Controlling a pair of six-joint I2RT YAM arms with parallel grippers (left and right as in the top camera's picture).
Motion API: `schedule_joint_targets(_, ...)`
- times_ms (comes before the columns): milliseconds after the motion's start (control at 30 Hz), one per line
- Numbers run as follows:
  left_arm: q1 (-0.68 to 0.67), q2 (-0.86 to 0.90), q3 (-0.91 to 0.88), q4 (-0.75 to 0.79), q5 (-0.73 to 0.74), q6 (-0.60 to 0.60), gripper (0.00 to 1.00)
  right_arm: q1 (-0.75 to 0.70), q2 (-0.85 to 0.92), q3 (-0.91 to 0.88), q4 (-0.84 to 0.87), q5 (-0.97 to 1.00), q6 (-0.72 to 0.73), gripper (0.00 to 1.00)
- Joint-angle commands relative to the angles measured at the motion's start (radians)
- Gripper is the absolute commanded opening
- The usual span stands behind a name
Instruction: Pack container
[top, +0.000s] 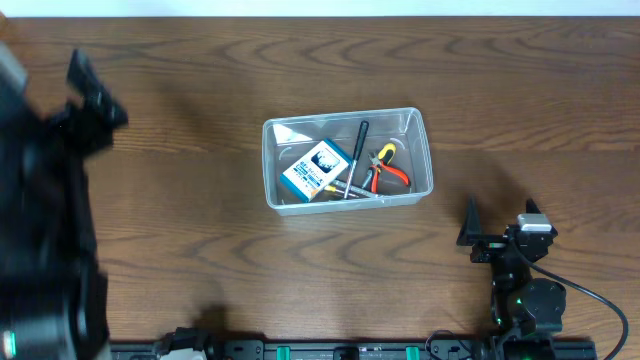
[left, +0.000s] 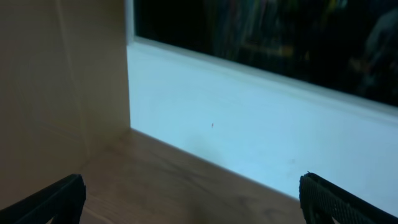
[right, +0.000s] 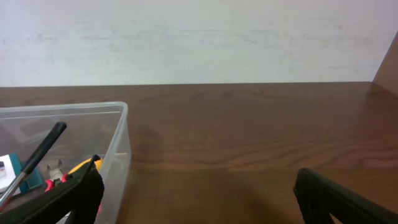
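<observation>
"Where's the container (top: 330, 117)?"

"Mid-table (top: 200, 220), with bare wood on every side and well apart from both arms."

"And the grippers?"

"The left gripper (left: 191, 186) is over by the left edge, spread wide and holding nothing. The right gripper (right: 199, 186) is near the front edge, equally wide and empty-handed."

"Any writing?"

"The blue-and-white box (top: 315, 168) inside has print on it, but it's too small to read."

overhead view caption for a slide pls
Clear container holding a box, screwdriver and pliers on the table; left claw and right claw open, apart from it.
</observation>
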Motion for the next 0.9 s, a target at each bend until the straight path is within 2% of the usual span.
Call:
schedule_joint_targets(0, 0.002, -0.105, -0.118, -0.005, -0.001, -0.012, 0.98, -0.008, -0.008, -0.003, -0.003, 0.01, 0.002, 0.99)
schedule_joint_targets(200, 0.001, -0.339, -0.351, 0.018, 0.006, -0.113, 0.98, -0.008, -0.008, -0.003, -0.003, 0.01, 0.002, 0.99)
schedule_joint_targets(467, -0.018, -0.536, -0.741, 0.218, 0.007, -0.299, 0.98, -0.008, -0.008, -0.003, -0.003, 0.01, 0.002, 0.99)
schedule_joint_targets(700, -0.07, -0.634, -1.033, 0.452, 0.007, -0.334, 0.98, -0.008, -0.008, -0.003, -0.003, 0.011, 0.002, 0.99)
schedule_joint_targets(867, -0.099, -0.682, -1.172, 0.536, 0.008, -0.374, 0.98, -0.008, -0.008, -0.003, -0.002, 0.01, 0.002, 0.99)
